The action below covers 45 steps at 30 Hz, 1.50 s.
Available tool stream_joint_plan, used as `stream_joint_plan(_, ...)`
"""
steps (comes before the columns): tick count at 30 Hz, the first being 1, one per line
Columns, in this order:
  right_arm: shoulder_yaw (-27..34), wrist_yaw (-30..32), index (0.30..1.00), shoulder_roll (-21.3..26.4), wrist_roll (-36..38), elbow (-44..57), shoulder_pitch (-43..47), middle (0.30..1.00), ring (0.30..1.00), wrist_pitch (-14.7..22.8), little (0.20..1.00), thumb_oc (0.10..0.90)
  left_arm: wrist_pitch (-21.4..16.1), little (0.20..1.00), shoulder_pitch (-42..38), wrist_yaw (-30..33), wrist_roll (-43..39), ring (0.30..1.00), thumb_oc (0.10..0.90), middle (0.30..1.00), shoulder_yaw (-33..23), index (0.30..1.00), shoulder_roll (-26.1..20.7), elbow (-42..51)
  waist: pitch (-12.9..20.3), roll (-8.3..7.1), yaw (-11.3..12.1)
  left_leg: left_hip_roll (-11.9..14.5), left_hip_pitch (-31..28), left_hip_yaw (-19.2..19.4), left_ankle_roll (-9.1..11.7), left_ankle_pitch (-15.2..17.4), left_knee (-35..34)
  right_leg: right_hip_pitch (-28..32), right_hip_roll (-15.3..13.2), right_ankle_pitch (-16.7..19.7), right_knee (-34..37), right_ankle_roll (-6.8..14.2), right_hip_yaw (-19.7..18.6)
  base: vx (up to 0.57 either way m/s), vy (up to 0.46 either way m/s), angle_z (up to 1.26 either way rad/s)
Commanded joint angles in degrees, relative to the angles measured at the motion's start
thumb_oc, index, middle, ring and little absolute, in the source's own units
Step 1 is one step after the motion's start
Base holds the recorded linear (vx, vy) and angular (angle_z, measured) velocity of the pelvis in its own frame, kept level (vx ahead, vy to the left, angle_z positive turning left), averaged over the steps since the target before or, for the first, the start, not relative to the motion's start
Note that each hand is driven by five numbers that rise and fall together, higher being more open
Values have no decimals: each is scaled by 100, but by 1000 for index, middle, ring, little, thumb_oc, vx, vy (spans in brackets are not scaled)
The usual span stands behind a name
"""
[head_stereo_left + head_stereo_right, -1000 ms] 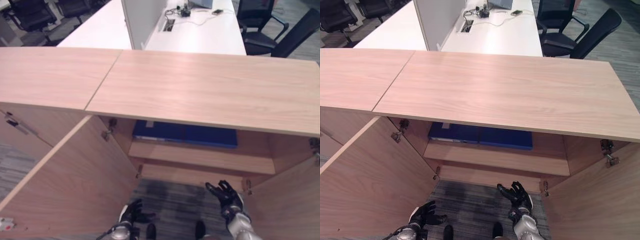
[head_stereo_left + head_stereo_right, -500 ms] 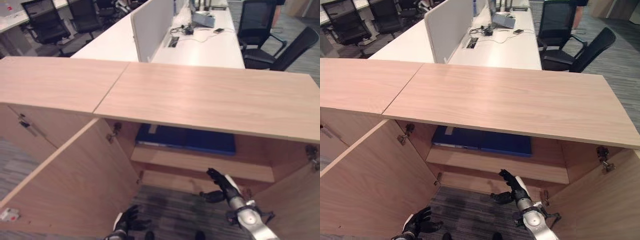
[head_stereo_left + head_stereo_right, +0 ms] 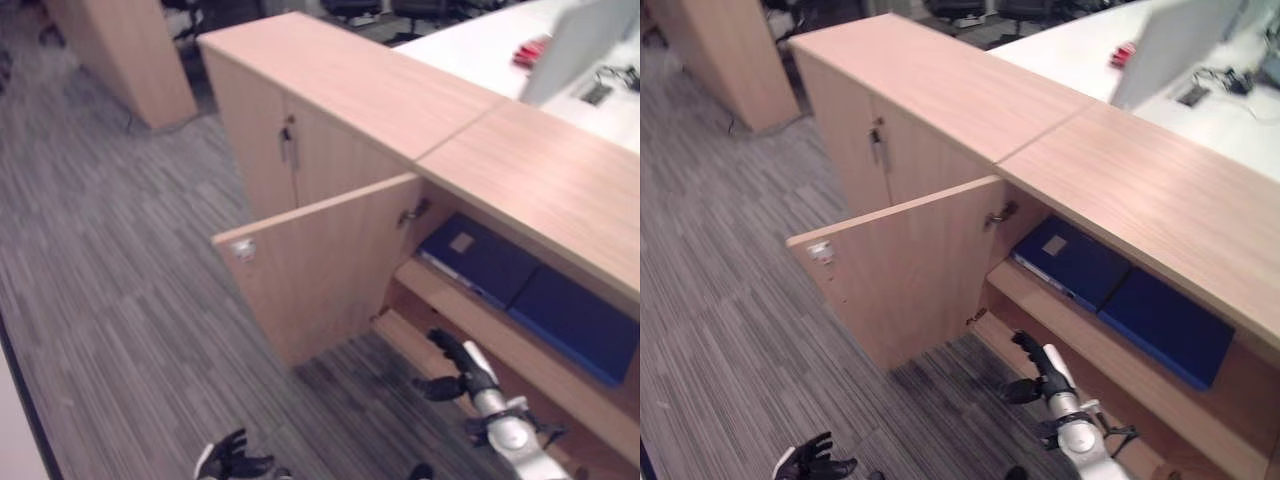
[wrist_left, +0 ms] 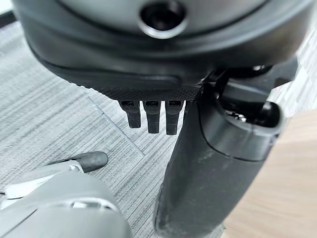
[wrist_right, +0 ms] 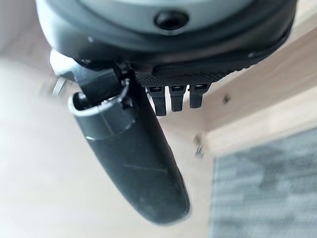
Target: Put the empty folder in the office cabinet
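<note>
Folders (image 3: 478,262), two of them, both blue, lie flat side by side on the shelf (image 3: 520,345) of the open office cabinet (image 3: 545,180) in the left eye view, their long sides running along the shelf's front edge and their spines facing out. One cabinet door (image 3: 315,270) stands swung open to the left over the grey carpet (image 3: 120,290). The right hand (image 3: 452,362) hangs just below the shelf front, fingers loosely spread and holding nothing; the left hand (image 3: 232,461) is low over the carpet, also relaxed and empty.

In the right eye view the same two folders sit touching, the left one bearing a pale label.

Both wrist views show straight fingers with nothing between them.
</note>
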<state>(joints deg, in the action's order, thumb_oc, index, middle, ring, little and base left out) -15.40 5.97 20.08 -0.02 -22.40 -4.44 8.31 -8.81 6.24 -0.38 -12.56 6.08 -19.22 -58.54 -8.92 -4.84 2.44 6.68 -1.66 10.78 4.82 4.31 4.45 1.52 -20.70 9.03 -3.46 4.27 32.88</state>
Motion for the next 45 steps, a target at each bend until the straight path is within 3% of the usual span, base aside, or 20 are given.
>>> stream_joint_plan(1,211,205,900,464,-16,486,383,900,900,313,900,800,-368,900,-122,-28,267,900,800,900,-72,900,37,457,248,484,54,596,-717,156,387,34,-503,-313,221,-503,-116,643,81,-46,156,12)
stream_joint_plan(3,190,204,900,259,-2,415,410,900,900,259,900,800,-373,900,-55,-75,331,900,800,900,-64,900,-53,626,209,343,233,341,-673,135,247,-39,-698,-315,14,-268,-176,685,285,-99,198,18)
stream_joint_plan(7,116,210,900,50,-42,290,534,900,900,213,900,800,-394,900,1,-67,423,900,800,900,-142,900,-201,717,92,255,408,136,-752,108,103,5,-884,-415,-255,-91,-522,857,343,-86,156,20)
stream_joint_plan(8,100,233,900,-61,-19,247,535,900,900,222,900,800,-410,900,-71,-27,498,900,800,900,-105,900,-300,723,-6,244,454,87,-676,-67,67,-48,-887,-481,-237,-84,-773,999,87,-85,113,18)
stream_joint_plan(9,128,219,900,-102,-1,236,485,900,900,211,900,800,-418,900,-122,-26,511,900,800,900,-53,900,-329,725,-34,234,358,55,-640,-230,51,-77,-890,-560,-87,-149,-871,1044,-401,-68,66,47)
stream_joint_plan(10,131,219,900,-104,-1,236,488,900,900,211,900,800,-419,900,-127,-26,511,900,800,900,-52,900,-332,724,-24,218,355,34,-615,-234,43,-102,-897,-580,-104,-126,-859,1045,-400,-3,117,87)
stream_joint_plan(11,180,208,900,-91,95,244,371,900,900,235,900,800,-457,900,-208,-18,497,900,800,900,28,900,-415,832,-32,276,240,-23,-541,-551,-16,-132,-911,-581,428,-666,-886,1026,-1447,-1,131,112)
stream_joint_plan(15,286,168,900,-124,296,255,133,900,900,280,900,800,-546,900,-328,1,520,900,800,900,178,900,-470,943,115,265,180,-230,-292,-1106,-114,-250,-945,-281,810,-1009,-445,769,-1986,41,32,95)
stream_joint_plan(23,257,92,900,-164,353,118,-159,900,900,254,900,800,-711,900,-299,214,390,900,800,900,47,900,-354,1652,407,273,195,-244,-361,-1071,-54,-216,-945,246,890,-807,476,750,-2013,68,-11,16)
stream_joint_plan(32,198,-31,900,-143,374,220,-515,900,900,202,900,800,-770,900,-840,561,352,900,800,900,-91,900,-410,2028,530,315,-143,-161,-678,-917,22,-112,-945,492,885,-820,594,747,-2071,40,-10,-11)
stream_joint_plan(40,-40,-243,900,33,389,313,-682,900,900,170,900,800,-762,900,-1948,765,29,900,800,900,-183,900,-1089,1848,620,379,-573,-94,-907,-596,58,-36,-945,434,888,-784,524,763,-2301,37,2,-24)
stream_joint_plan(41,-93,-326,900,102,385,346,-746,900,900,167,900,800,-748,900,-2352,799,-41,900,800,900,-165,900,-1308,1577,657,387,-711,-81,-949,-520,68,-15,-945,403,894,-769,506,776,-2365,45,2,-23)
stream_joint_plan(45,-123,-387,900,162,375,323,-781,900,900,166,900,800,-745,900,-2730,793,-111,900,800,900,-105,900,-1454,1326,666,386,-821,-64,-983,-432,79,0,-945,367,898,-746,494,794,-2436,17,6,-17)
